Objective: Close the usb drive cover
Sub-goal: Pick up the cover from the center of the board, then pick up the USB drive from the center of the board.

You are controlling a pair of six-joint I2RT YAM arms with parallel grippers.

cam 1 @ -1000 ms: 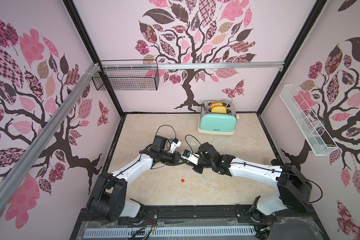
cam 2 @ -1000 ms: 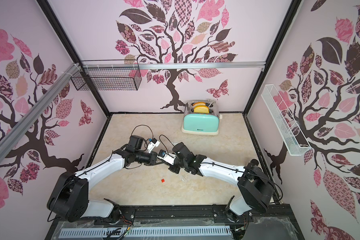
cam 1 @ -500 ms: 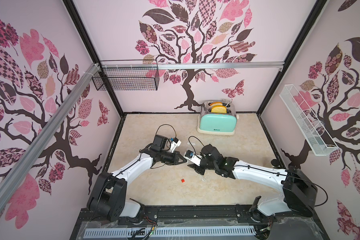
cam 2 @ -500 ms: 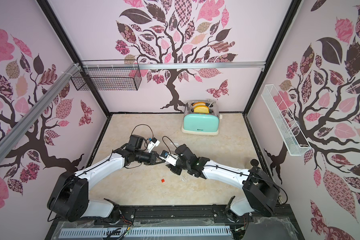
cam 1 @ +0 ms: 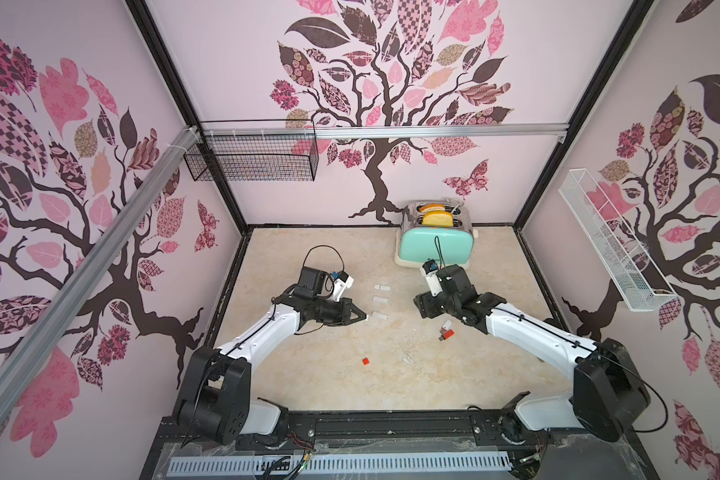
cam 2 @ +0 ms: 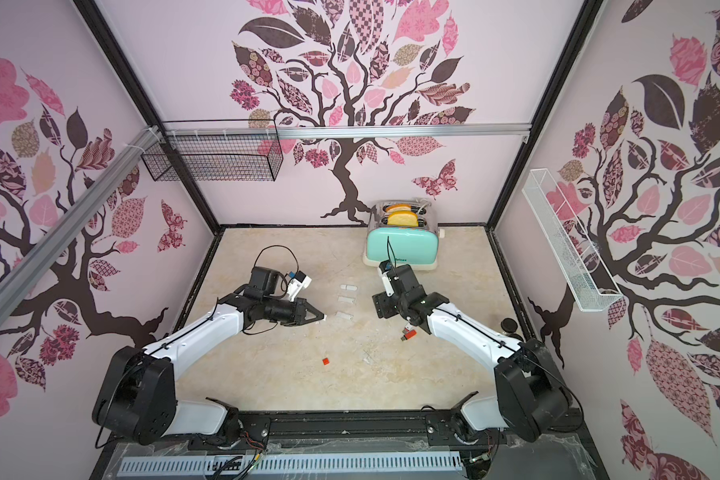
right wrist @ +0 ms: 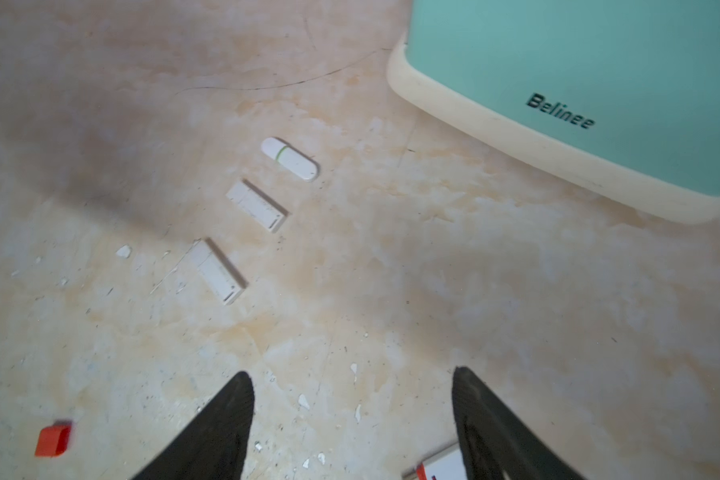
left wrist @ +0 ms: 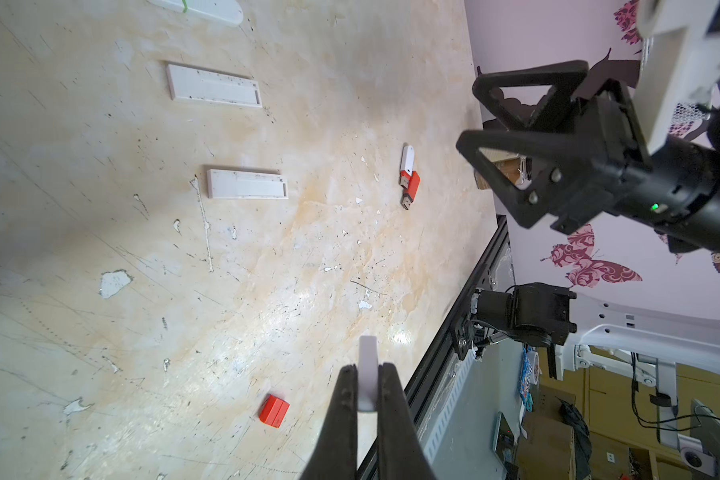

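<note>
Two uncapped drives lie touching side by side on the worktop (cam 1: 391,386): a white usb drive (left wrist: 408,157) with a red end, and a red usb drive (left wrist: 413,186) whose metal plug is bare. In both top views they sit close under the right arm's wrist, on the side of the right tool (right wrist: 351,373) nearer the front rail, and only a corner of the white one shows at the edge of the right wrist view, beside one finger. That tool hangs above the worktop with its jaws spread wide and nothing between them. The left tool (left wrist: 368,368) is well apart from the drives and is clamped on a small white cap (left wrist: 368,353) that sticks out past its fingertips. One loose red cap (left wrist: 274,410) lies alone between the two arms, towards the front rail. Three more white sticks lie in a row between the tools: a rounded stick (right wrist: 290,158) with a green band farthest back, then two flat sticks (right wrist: 256,205), all apart from each other. One mint toaster (cam 1: 435,245) stands at the back wall with two slices in its slots
</note>
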